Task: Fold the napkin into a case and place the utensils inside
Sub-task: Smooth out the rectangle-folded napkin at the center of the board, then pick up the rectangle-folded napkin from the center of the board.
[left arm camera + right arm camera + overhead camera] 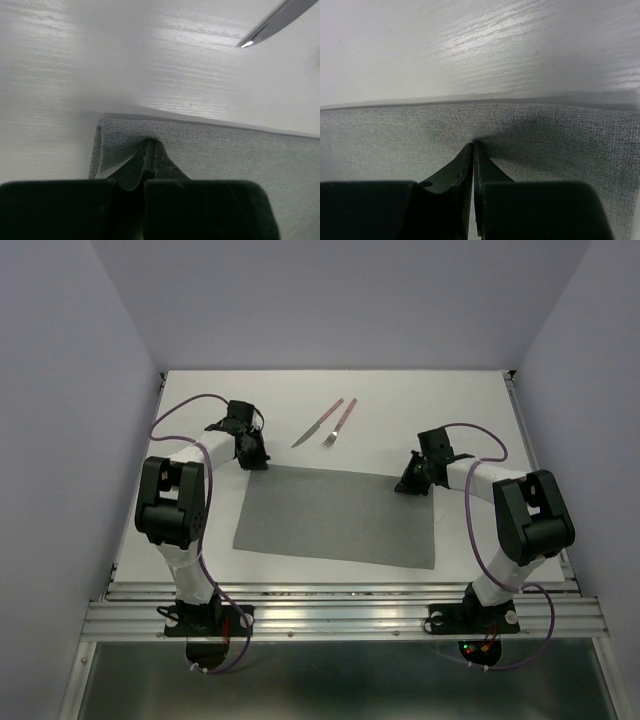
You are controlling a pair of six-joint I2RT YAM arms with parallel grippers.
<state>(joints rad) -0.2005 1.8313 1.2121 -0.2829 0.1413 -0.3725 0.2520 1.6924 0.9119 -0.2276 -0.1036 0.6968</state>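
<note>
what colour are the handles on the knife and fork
Pinkish-red, with silver metal ends. The knife and fork show best in the top external view.

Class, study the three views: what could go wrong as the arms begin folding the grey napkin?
The left gripper and right gripper pinch only a sliver of the napkin at its far edge; either could slip, skewing the fold. The knife lies close beyond the left gripper, so a stray lift might nudge it.
</note>
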